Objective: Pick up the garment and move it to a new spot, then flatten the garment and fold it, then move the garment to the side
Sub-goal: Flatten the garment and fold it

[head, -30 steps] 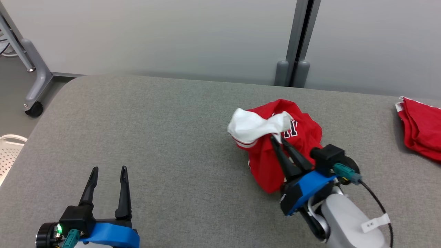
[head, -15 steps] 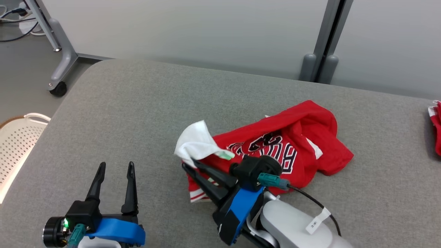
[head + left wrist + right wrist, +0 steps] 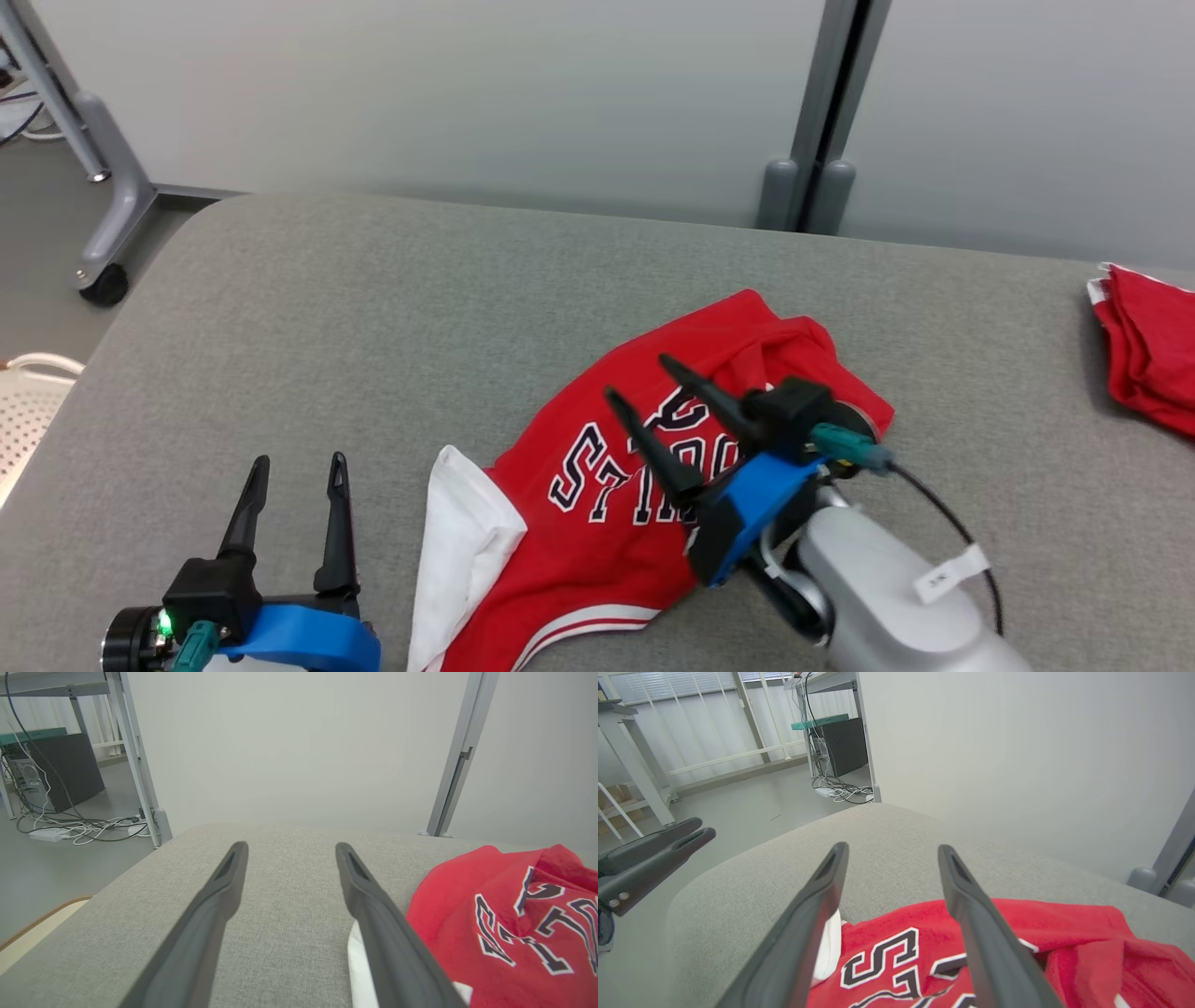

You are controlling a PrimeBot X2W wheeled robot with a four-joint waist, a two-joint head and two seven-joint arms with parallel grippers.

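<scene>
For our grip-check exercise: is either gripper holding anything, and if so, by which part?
Nothing is held. The right gripper stands open over the jersey and grips none of it. The left gripper is open and empty beside it.

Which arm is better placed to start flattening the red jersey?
Probably the right. The right gripper hangs open directly over the red jersey, near its bunched far end. The left gripper, also open, sits over the grey table top beside the white sleeve.

Right hand (image 3: 891, 849) spread wide, empty, over the red lettered garment (image 3: 1064, 933)
</scene>
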